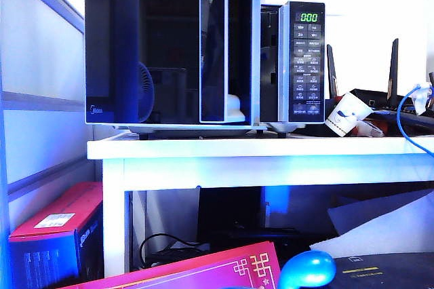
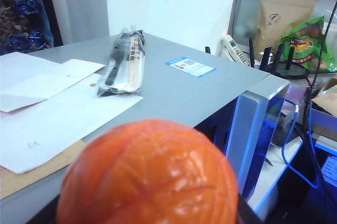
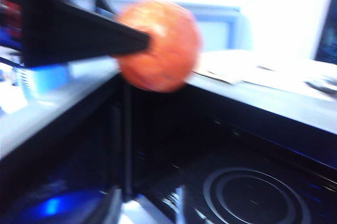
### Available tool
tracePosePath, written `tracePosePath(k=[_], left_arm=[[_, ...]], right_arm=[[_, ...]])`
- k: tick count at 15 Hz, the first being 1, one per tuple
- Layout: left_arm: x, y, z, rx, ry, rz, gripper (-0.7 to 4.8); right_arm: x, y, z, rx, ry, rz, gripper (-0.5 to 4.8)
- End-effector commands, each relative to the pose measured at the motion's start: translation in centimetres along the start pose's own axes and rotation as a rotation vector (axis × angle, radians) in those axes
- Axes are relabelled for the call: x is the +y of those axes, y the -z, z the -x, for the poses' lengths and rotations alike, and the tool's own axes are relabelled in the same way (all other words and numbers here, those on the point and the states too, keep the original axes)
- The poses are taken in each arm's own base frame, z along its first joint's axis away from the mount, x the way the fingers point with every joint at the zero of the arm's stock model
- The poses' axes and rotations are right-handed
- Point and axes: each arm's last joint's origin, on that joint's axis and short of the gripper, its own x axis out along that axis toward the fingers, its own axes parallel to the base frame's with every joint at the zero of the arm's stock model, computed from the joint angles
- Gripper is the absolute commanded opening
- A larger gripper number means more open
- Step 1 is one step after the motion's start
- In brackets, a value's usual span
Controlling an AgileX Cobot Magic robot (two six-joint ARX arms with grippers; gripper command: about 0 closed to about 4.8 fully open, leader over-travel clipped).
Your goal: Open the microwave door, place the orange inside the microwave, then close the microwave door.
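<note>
The microwave (image 1: 306,65) stands on a white table with its door (image 1: 108,58) swung open to the left. In the left wrist view the orange (image 2: 150,174) fills the foreground above the oven's grey top. My left gripper (image 2: 150,220) is shut on it, dark jaw edges showing at either side. The right wrist view shows the same orange (image 3: 160,45) against a black finger (image 3: 89,37), up over the open cavity and its glass turntable (image 3: 247,192). My right gripper (image 3: 146,211) is blurred, high in front of the cavity, its fingers apart and holding nothing. Part of my right gripper shows at the top edge of the exterior view.
Paper sheets (image 2: 47,108) and a wrapped packet (image 2: 124,61) lie on the microwave's top. To the oven's right are a paper cup (image 1: 346,114), router antennas (image 1: 393,72) and a blue cable (image 1: 407,119) on the table (image 1: 258,148). A red box (image 1: 54,224) sits below.
</note>
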Motion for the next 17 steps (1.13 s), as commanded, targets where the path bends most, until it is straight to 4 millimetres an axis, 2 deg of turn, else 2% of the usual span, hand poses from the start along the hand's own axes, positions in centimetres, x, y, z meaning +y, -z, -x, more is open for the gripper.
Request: tracePosePath(k=[1, 4, 10, 17], left_arm=[[-0.1, -0.3, 0.2, -0.010, 0.005, -0.002, 1.75], [-0.1, -0.3, 0.2, -0.008, 0.004, 0.000, 1.75], [-0.1, 0.3, 0.2, 0.048, -0.001, -0.009, 1.75], [-0.1, 2.1, 0.2, 0.206, 0.016, 0.007, 1.74]], right_arm=[[1.5, -0.4, -0.9, -0.021, -0.054, -0.009, 1.46], [2.7, -0.3, -1.6, -0.017, -0.090, -0.020, 1.46], [3.7, -0.4, -2.0, -0.014, -0.168, -0.044, 1.46], [3.8, -3.2, -1.3, -0.102, -0.052, 0.009, 1.46]])
